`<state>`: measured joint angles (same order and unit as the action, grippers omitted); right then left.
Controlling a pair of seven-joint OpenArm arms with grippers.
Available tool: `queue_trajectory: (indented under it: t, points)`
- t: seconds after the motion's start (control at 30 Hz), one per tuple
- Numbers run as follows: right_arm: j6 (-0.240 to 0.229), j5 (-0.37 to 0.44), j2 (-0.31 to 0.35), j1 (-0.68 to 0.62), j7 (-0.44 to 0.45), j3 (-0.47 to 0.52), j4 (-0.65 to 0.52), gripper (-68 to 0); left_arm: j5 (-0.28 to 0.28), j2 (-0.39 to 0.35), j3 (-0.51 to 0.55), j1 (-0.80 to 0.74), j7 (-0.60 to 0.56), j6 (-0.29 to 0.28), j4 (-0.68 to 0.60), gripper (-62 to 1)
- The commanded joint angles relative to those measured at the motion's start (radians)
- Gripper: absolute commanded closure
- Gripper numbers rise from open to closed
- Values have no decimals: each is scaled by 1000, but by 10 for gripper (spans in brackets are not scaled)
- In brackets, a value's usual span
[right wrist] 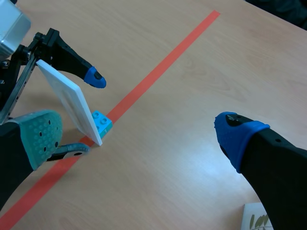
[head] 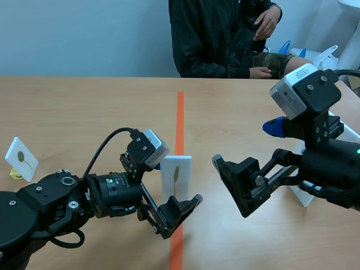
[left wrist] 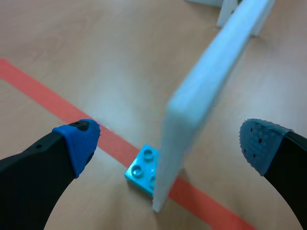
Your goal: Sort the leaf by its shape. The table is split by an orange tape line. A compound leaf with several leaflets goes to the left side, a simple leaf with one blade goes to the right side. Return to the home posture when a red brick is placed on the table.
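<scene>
- The wooden bench [head: 84, 107] fills the room's foreground and runs away to a pale wall.
- A person [head: 225, 34] in a dark jacket sits at the far side, hands held close to the body.
- The right arm comes in raised. Its right hand [right wrist: 141, 138] is spread wide and holds nothing, hanging over bare wood to the right of the line.
- The left arm lies low. Its left hand [left wrist: 170, 143] is open, with one blue pad [left wrist: 79, 139] on each side of the standing card. There is a clear gap on both sides, so it has no hold on the card.
- An orange tape line [head: 180, 121] runs straight down the middle of the bench.
- The white card [head: 176, 174] stands on edge right on that line, between the fingers of the left hand. The small olive leaf [head: 176, 173] printed on it is too small for me to tell its shape.
- A second white card [head: 21, 158] stands well off to the left, carrying a small round brownish mark.
- Another white card [head: 301, 194] stands on the right, mostly hidden behind the right arm. From the right wrist I see one card corner [right wrist: 256, 218] with green leaf print.
- A light blue brick [left wrist: 141, 170] sits on the tape at the foot of the middle card.
- A yellow brick [head: 15, 174] sits at the foot of the left card.
</scene>
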<state>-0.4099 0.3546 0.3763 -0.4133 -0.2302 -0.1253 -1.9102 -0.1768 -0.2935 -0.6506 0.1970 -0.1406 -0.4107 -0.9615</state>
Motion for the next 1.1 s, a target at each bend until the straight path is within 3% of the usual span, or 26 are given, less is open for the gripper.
queue_trajectory:
  t: [0.0,0.07,0.5,0.93,1.07]
  points:
    - [3,4,3,11,11,9,-13,-678,-13,8,3,5,-21,5,-11,-532]
    - [3,4,3,11,11,9,-13,-678,-13,8,-2,5,-21,5,-5,-457]
    - [3,4,3,11,11,9,-13,-678,-14,10,-13,2,-22,5,0,-229]
    - [3,4,3,11,10,9,-13,-678,-14,10,-10,-1,-24,4,-2,-39]
    - [3,4,3,11,11,9,-13,-678,-14,10,-9,-1,-16,4,-6,-38]
